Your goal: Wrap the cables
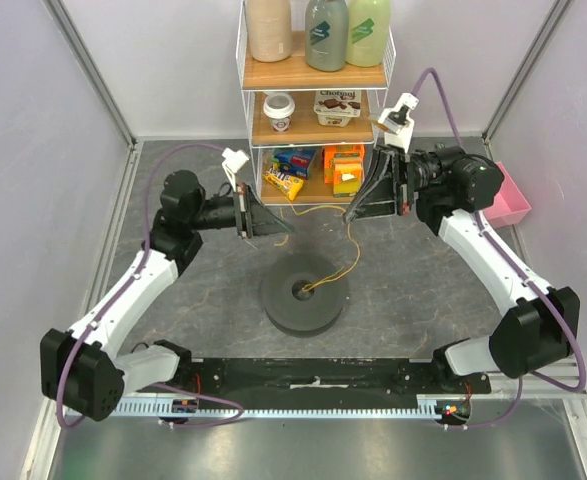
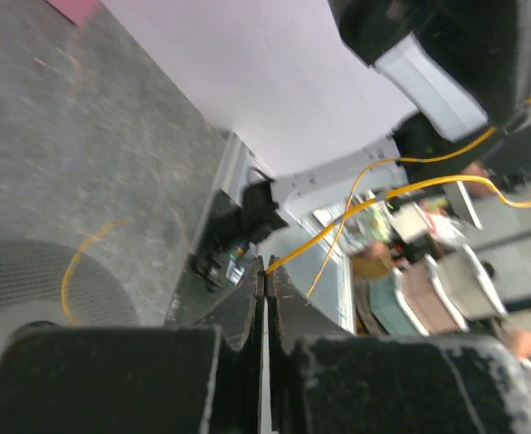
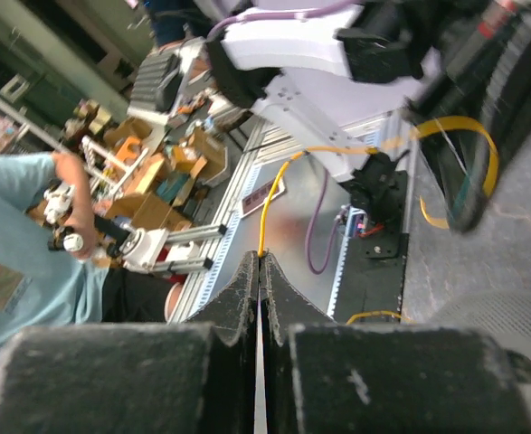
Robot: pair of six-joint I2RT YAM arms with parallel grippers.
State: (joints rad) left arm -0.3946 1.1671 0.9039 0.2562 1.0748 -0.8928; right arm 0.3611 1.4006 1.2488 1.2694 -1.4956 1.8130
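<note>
The grey stone-patterned table fills the floor of the cell, with pale walls on three sides; at its far edge stands a white wire shelf rack with wooden boards, which carries three bottles on top, cups under them and coloured snack packs on the lowest board; a pink bin sits at the far right, behind the right arm. The dark grey round spool lies flat on the table between the two arms, a little nearer to the bases than the grippers are. Both arms reach toward the middle, just in front of the rack. The left gripper is pressed together on the thin yellow-orange wire; in the left wrist view its fingers meet with no gap and the wire comes out from their tips. The right gripper pinches the same wire; in its wrist view the fingers also meet, and the wire rises from the tips. The wire comes out of the hole in the middle of the spool, climbs in a loose curve to the right gripper, then runs across to the left gripper, slack and off the table.
</note>
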